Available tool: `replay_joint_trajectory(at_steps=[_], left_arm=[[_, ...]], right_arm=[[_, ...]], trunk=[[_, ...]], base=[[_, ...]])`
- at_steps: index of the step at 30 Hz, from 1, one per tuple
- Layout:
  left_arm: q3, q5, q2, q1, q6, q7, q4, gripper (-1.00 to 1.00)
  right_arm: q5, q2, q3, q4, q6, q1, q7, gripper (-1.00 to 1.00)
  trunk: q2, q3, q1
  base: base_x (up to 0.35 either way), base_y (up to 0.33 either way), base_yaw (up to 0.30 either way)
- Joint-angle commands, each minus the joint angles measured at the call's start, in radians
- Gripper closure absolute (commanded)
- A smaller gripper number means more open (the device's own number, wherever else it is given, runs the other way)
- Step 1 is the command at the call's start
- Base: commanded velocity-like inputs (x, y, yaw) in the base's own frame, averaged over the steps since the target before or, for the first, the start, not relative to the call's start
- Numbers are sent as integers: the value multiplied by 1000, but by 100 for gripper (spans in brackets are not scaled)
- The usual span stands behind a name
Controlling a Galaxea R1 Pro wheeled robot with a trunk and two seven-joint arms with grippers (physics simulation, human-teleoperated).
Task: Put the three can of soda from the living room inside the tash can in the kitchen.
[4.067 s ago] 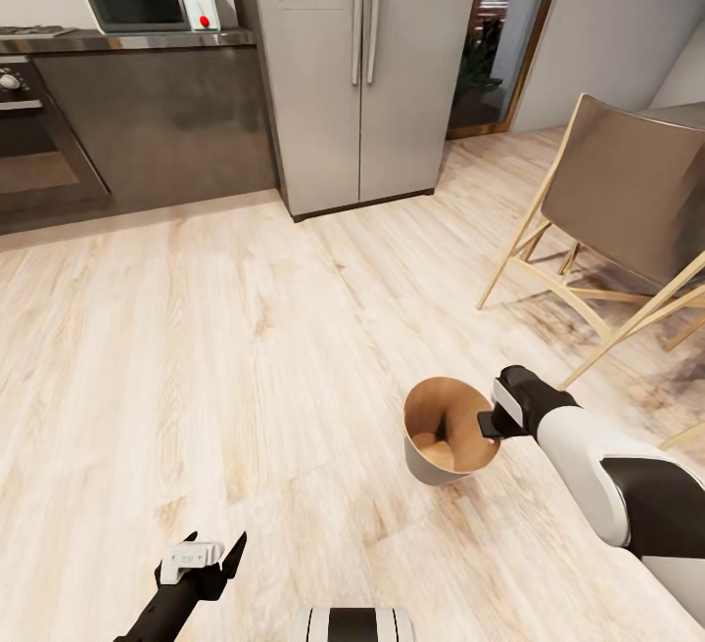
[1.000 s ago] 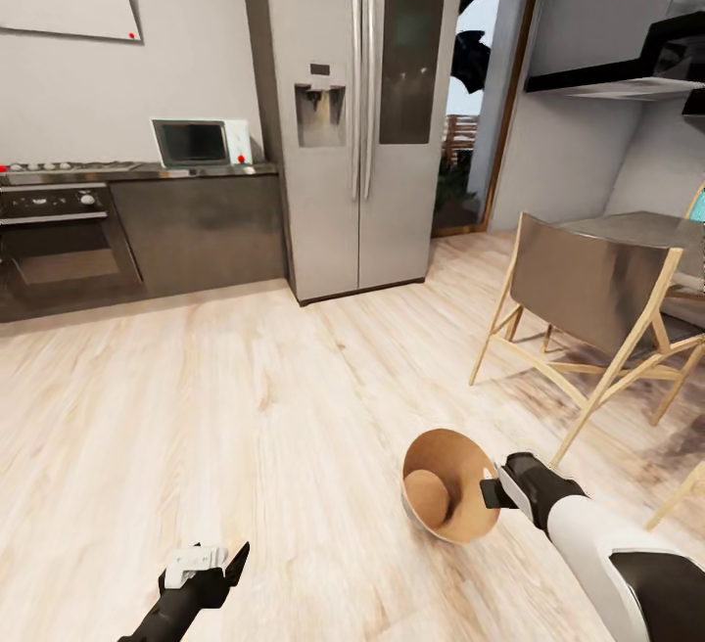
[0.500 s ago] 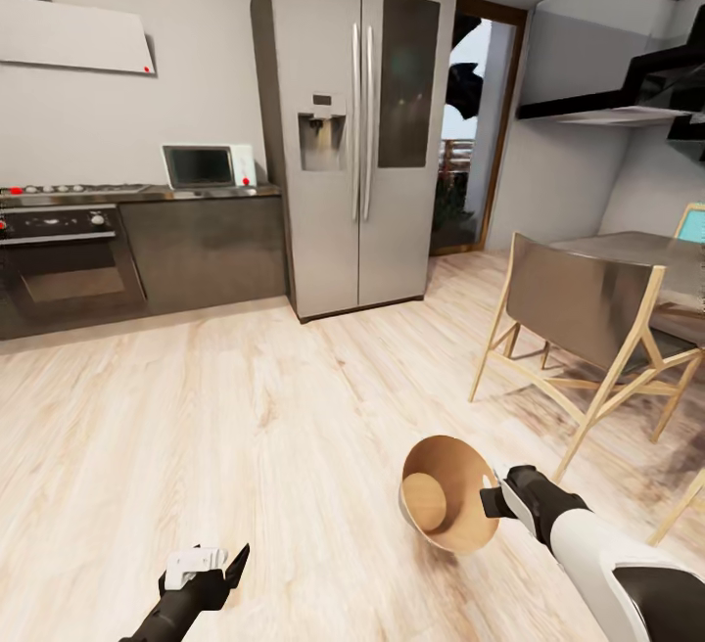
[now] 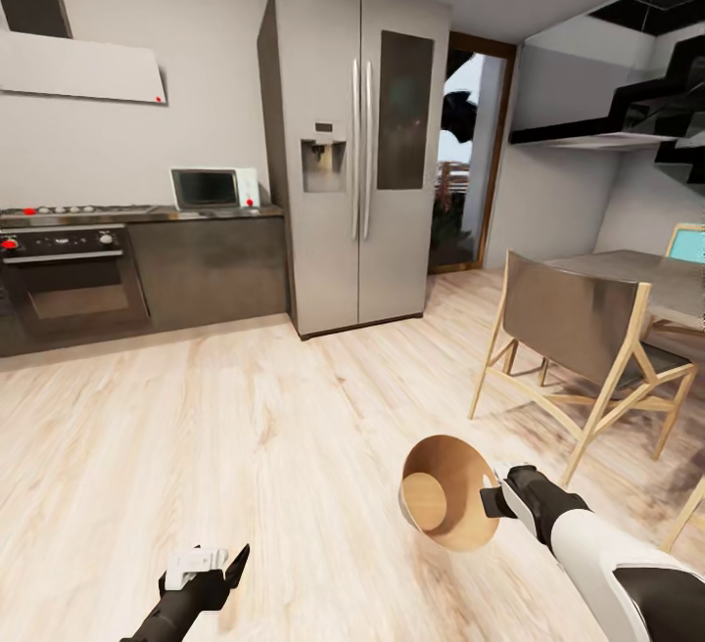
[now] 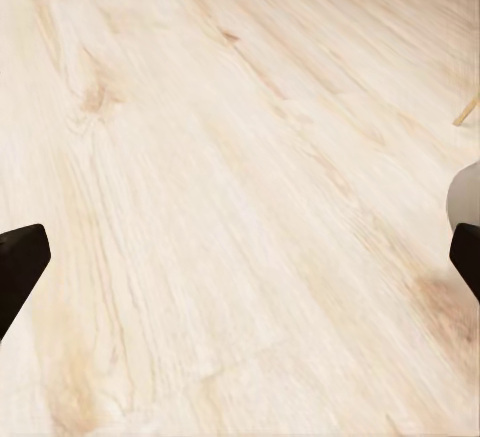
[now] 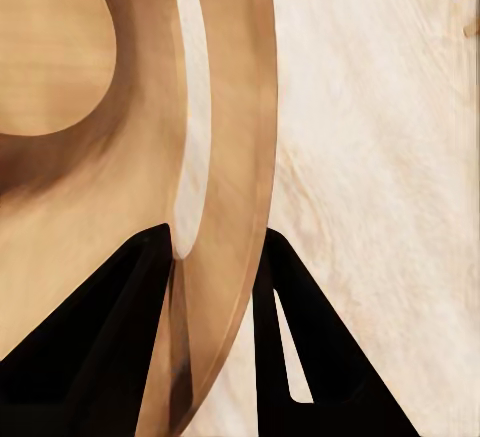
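The tash can (image 4: pixel 446 490), a small round bucket with a coppery inside, hangs tilted above the wooden floor with its mouth turned toward the head camera. My right gripper (image 4: pixel 492 500) is shut on its rim. In the right wrist view the black fingers (image 6: pixel 110 357) straddle the rim of the tash can (image 6: pixel 225 157), one inside and one outside. Its flat bottom shows bare. My left gripper (image 4: pixel 211 564) hangs low at the left, open, with only floor between its fingers (image 5: pixel 18 267). The cans of soda are out of view. This is the kitchen.
A steel double-door fridge (image 4: pixel 357 148) stands ahead, with dark cabinets, a microwave (image 4: pixel 211 188) and an oven (image 4: pixel 69 280) to its left. A wooden folding chair (image 4: pixel 578 329) and a table (image 4: pixel 636 270) stand at the right, near a doorway (image 4: pixel 470 153). Open floor lies ahead.
The head camera has tilted upward, so more wall and fridge show. The tash can has been raised off the floor and tipped toward the camera in my right gripper. The left arm holds still.
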Motion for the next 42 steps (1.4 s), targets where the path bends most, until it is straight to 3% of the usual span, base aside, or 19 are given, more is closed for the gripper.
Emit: replay_joint_trajectory(at_steps=[1, 4, 7, 9, 15, 22, 23, 24, 33, 42], left_arm=[[0, 0, 0, 0, 0, 0, 0, -100], [0, -1, 0, 0, 0, 1, 0, -100], [0, 0, 0, 0, 0, 1, 0, -100], [0, 0, 0, 0, -1, 1, 0, -100], [0, 1, 0, 0, -4, 1, 0, -100], [0, 1, 0, 0, -4, 1, 0, -100], [0, 1, 0, 0, -5, 1, 0, -100], [0, 0, 0, 0, -5, 1, 0, -100], [0, -1, 0, 0, -5, 1, 0, -100], [0, -1, 0, 0, -7, 3, 0, -100]], right_arm=[[-7, 0, -8, -2, 0, 0, 3, 100], [-7, 0, -7, -17, -5, 0, 19, 100], [-4, -1, -8, -40, -68, 25, 104, 100], [-4, -2, -8, -52, -82, 35, 123, 100], [-4, -2, -8, -93, -101, 61, 157, 100], [-4, -3, -8, -115, -111, 102, 163, 100], [-4, -5, -8, -140, -112, 121, 163, 100], [-4, -7, -8, -221, -107, 180, 165, 100], [-4, -10, -10, -405, -71, 323, 165, 100], [-6, -23, -13, -440, -72, 381, 164, 100]], trunk=[[0, 4, 0], [1, 16, -2], [2, 27, -3], [2, 35, -4], [4, 58, -7], [53, 80, -34], [60, 83, -37], [67, 86, -41], [130, 115, -76], [193, 143, -110]], base=[[0, 0, 0], [0, 0, 0], [0, 0, 0], [0, 0, 0], [0, 0, 0], [0, 0, 0], [0, 0, 0], [0, 0, 0], [0, 0, 0], [0, 0, 0]])
